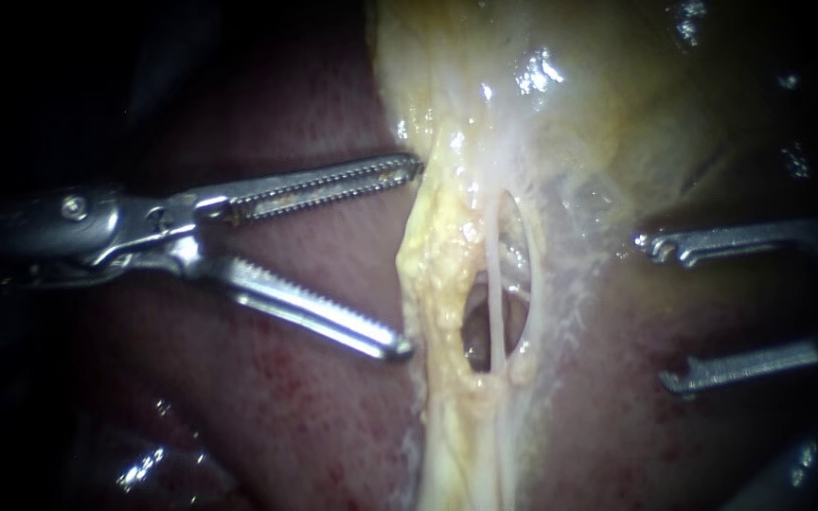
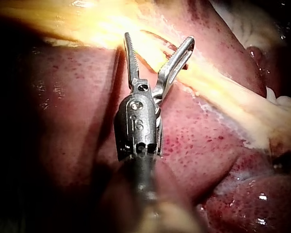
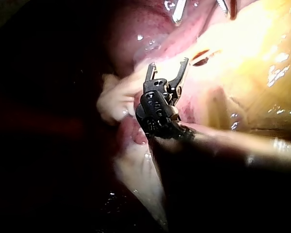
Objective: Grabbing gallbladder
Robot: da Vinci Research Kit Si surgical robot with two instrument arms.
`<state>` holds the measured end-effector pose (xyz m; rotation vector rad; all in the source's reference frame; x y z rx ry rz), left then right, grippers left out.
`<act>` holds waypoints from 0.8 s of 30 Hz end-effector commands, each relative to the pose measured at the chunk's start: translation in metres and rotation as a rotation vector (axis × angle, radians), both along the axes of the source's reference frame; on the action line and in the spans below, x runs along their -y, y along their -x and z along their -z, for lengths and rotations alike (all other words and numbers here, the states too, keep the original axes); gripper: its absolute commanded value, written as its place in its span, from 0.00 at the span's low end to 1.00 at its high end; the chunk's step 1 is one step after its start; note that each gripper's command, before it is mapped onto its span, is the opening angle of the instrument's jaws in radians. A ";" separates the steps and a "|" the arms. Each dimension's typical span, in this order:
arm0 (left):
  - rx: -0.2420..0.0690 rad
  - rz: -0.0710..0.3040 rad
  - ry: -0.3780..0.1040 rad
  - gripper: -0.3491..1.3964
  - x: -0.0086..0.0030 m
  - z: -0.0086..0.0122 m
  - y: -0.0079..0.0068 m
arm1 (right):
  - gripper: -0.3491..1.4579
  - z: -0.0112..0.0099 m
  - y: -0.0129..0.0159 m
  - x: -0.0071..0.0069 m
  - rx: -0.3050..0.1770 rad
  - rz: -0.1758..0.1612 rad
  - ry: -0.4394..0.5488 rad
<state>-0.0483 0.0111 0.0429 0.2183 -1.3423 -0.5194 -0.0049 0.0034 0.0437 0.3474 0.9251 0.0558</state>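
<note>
Steel: counted two slender instruments, serrated-jawed left instrument at nine o'clock, right instrument at three, both jaw pairs spread, pinching nothing. Found one pale yellow glistening gallbladder at twelve, over dark red liver.

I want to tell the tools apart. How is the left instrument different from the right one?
The left instrument has toothed jaws spread in a wide V; the right instrument has thinner jaws lying nearly parallel. The left one's tips are at the yellow tissue's edge; the right one's stop short. Both are open, holding nothing.
</note>
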 end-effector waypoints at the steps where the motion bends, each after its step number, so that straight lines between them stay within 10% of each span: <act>1: -0.006 0.010 -0.004 0.69 -0.0001 -0.0001 0.0002 | 0.50 0.0000 0.0000 0.0000 0.000 0.000 0.000; 24: -0.110 0.263 -0.220 0.51 0.0021 -0.0029 0.0024 | 0.50 0.0000 0.0000 0.0000 0.000 0.000 0.000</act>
